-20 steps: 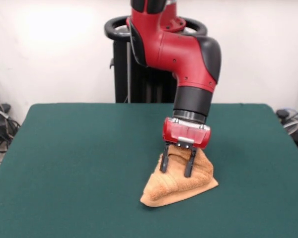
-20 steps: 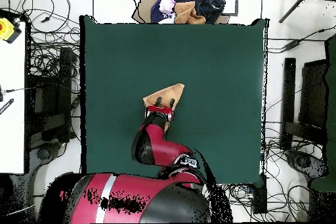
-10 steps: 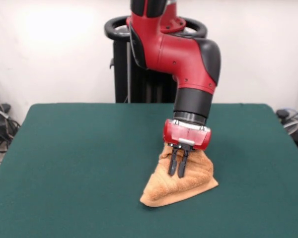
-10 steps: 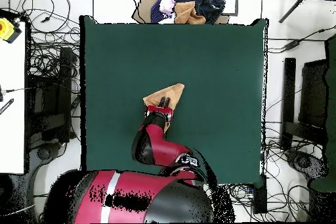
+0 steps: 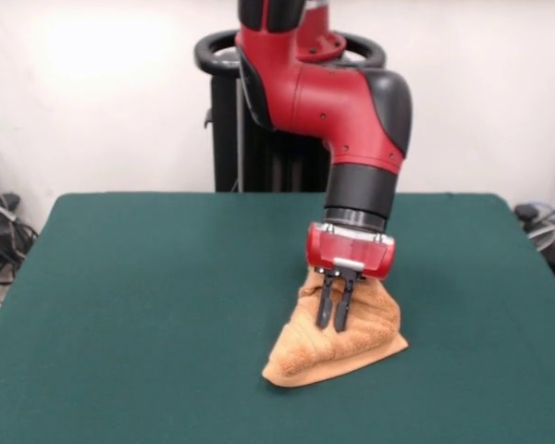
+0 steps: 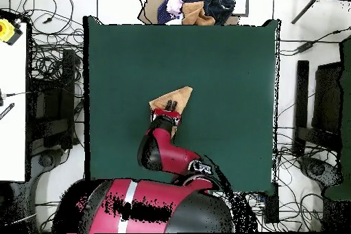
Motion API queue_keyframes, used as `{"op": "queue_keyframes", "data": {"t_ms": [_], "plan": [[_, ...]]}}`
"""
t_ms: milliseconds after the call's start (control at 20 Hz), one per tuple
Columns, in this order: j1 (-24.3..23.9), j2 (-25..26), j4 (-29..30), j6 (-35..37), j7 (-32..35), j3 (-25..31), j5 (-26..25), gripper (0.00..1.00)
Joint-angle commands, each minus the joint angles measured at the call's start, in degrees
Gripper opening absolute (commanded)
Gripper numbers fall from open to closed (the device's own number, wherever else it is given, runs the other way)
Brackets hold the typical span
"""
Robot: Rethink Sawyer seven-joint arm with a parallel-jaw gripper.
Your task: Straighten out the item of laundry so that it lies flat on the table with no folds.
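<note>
Presently, one gripper [image 5: 336,319] is recorded directly over the bunched hand towel [image 5: 338,347], its fingers drawn together on a raised fold near the heap's top. The towel is listed near the middle of the green table [image 5: 148,305], heaped in a rough triangle; in the overhead view its long axis runs diagonally. Count: one towel, one gripper, one table.
</note>
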Motion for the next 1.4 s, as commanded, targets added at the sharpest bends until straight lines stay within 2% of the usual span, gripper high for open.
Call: {"op": "queue_keyframes", "data": {"t_ms": [50,500,900,1400], "plan": [[-0.65,-2.41,1.54,12.33,14.22,7.71,1.97,0.0],[0.72,-13.74,7.45,22.46,13.06,5.19,2.87,0.0],[0.98,-27.24,12.28,34.97,10.57,1.69,0.75,0.0],[2.17,-35.86,15.67,40.83,10.52,-1.9,-0.55,0.0]]}}
